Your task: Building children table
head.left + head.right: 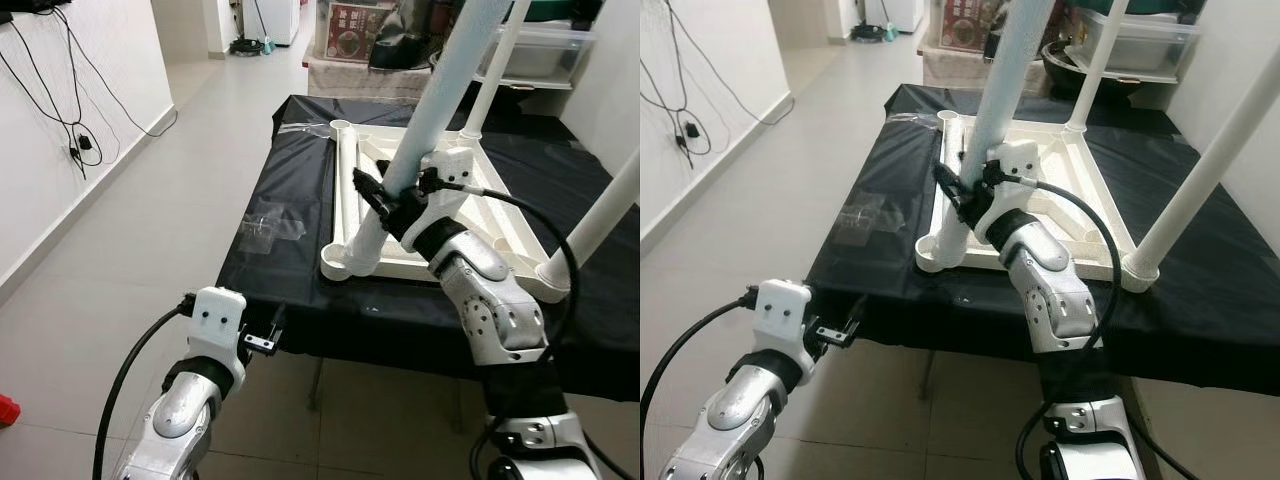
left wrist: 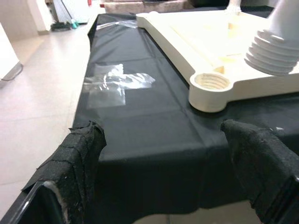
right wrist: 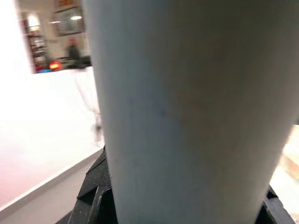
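A white children's table top point(image 1: 375, 150) lies upside down on a table under a black cloth point(image 1: 280, 290). My right gripper point(image 1: 385, 200) is shut on a pale leg point(image 1: 440, 85), holding it tilted over the near-left corner. Its threaded end point(image 2: 275, 51) hangs just above the top, beside the unfilled corner socket point(image 2: 210, 86). Two more legs point(image 1: 600, 215) stand in the right-hand sockets. The far-left socket point(image 1: 340, 128) holds no leg. My left gripper point(image 1: 262, 340) is open, low before the table's front edge, with nothing between its fingers point(image 2: 84, 144).
A piece of clear plastic point(image 1: 268, 228) lies on the cloth left of the top. Cables point(image 1: 75, 140) hang on the left wall. Storage boxes and shelves point(image 1: 360, 30) stand behind the table. Tiled floor point(image 1: 150, 230) runs along the left.
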### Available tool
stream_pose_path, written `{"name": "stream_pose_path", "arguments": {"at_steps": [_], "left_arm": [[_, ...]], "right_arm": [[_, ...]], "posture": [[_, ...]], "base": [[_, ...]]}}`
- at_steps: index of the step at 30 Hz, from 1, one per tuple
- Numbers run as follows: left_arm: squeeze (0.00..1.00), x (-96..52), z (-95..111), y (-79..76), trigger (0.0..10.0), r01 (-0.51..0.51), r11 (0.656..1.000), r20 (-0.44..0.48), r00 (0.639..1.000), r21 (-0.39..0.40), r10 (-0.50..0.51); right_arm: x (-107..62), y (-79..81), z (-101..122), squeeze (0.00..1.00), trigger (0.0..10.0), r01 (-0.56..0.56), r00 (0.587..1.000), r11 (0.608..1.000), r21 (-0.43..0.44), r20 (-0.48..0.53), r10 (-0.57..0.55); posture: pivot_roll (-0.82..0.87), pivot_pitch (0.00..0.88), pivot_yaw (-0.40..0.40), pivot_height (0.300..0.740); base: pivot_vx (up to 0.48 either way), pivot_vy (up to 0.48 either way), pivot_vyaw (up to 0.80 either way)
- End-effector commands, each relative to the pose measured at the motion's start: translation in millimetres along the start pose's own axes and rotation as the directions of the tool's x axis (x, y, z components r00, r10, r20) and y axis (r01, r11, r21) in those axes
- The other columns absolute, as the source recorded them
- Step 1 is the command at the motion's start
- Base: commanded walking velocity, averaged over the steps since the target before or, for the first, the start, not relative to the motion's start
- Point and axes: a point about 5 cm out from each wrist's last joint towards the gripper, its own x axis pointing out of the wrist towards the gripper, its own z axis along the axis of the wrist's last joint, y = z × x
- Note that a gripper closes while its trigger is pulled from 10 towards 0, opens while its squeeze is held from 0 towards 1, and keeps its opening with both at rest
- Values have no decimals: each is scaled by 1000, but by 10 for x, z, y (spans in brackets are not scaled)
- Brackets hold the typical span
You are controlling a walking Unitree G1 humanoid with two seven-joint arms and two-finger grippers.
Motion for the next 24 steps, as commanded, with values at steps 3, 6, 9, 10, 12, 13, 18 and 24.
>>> {"name": "stream_pose_path", "arguments": {"at_steps": [3, 6, 9, 10, 12, 13, 18, 24], "left_arm": [[0, 9, 49, 23, 10000, -28, 999, 32, 999, 18, 28], [0, 10, 52, 29, 10000, -41, 999, 39, 998, 26, 40], [0, 11, 51, 34, 10000, -47, 998, 40, 998, 30, 45], [0, 12, 52, 36, 10000, -51, 998, 42, 998, 32, 50], [0, 12, 52, 36, 10000, -51, 998, 42, 998, 32, 50], [0, 12, 52, 38, 10000, -53, 998, 44, 998, 34, 52], [0, 18, 51, 36, 10000, -53, 998, 46, 998, 42, 51], [0, 31, 60, 31, 10000, -49, 998, 51, 998, 42, 47]], "right_arm": [[54, 14, 56, 0, 7569, 49, 998, 999, -1, 44, -49], [75, 47, 40, 0, 10000, 42, 998, 999, 6, 47, -42], [87, 68, 35, 0, 10000, 34, 998, 999, 11, 51, -34], [103, 85, 28, 0, 10000, 32, 998, 999, 16, 59, -33], [103, 85, 28, 0, 10000, 32, 998, 999, 16, 59, -33], [114, 111, 35, 0, 10000, 28, 997, 999, 21, 70, -29], [140, 147, 48, 0, 10000, 32, 995, 999, 24, 90, -34], [153, 155, 50, 0, 10000, 32, 995, 999, 29, 94, -35]], "posture": [[59, 89, -60, 740], [58, 91, -65, 740], [59, 92, -64, 740], [59, 94, -67, 740], [59, 94, -67, 740], [58, 93, -63, 740], [57, 91, -62, 740], [59, 95, -62, 740]], "base": [[0, 0, 0], [84, 0, 0], [254, 0, 0], [255, 0, 0], [255, 0, 0], [274, 0, 0], [286, 0, 0], [293, 0, 0]]}}
